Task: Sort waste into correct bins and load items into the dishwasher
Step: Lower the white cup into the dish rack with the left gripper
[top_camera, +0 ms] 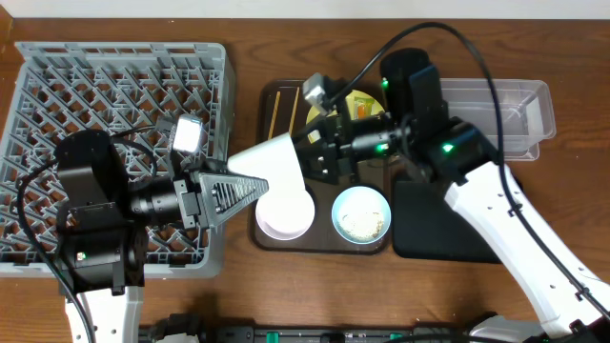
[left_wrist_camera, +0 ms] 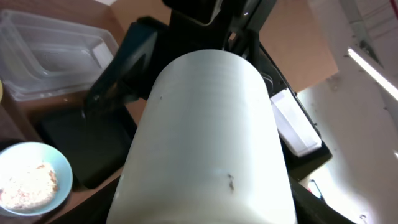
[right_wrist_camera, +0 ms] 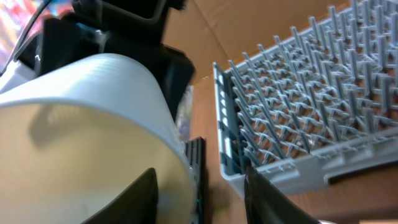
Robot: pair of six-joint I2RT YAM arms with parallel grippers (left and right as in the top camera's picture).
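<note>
A large white cup (top_camera: 278, 186) hangs tilted over the left end of the dark brown tray. My left gripper (top_camera: 255, 188) is shut on it from the left; in the left wrist view the cup (left_wrist_camera: 208, 137) fills the frame and hides the fingers. My right gripper (top_camera: 316, 155) is open at the cup's right side; in the right wrist view its fingers (right_wrist_camera: 199, 190) straddle the cup's wall (right_wrist_camera: 112, 106). The light-blue bowl (top_camera: 361, 214) holds white crumbs. The chopsticks (top_camera: 274, 110) lie on the tray. The yellow plate (top_camera: 360, 99) is mostly hidden. Wrapper and tissue are out of view.
The grey dish rack (top_camera: 57, 67) fills the left and shows in the right wrist view (right_wrist_camera: 298, 106). The clear tub (top_camera: 519, 105) stands at the back right, the black tray (top_camera: 424, 229) in front of it. The brown serving tray (top_camera: 286, 240) lies at centre.
</note>
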